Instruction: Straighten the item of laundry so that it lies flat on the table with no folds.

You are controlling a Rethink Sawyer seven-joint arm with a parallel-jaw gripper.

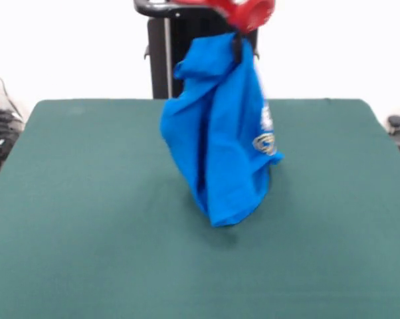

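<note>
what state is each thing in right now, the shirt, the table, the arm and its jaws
T-shirt: lifted by its top, hanging bunched in long vertical folds, not flat; whether its lowest tip touches the cloth cannot be told.
Table: covered in smooth dark green cloth, shirt not spread on it.
Arm: raised above the table's middle, only its red end showing.
Gripper: jaws closed on the shirt's top edge, mostly hidden by fabric.

Bright blue T-shirt (216,143), plain over most of its folds, with a white patch and yellow-and-white outlined lettering at its right edge. Dark green, unpatterned table (87,226) below and around the T-shirt. Red arm casing (250,12) just above the T-shirt's top, black pedestal (161,56) behind it.
</note>
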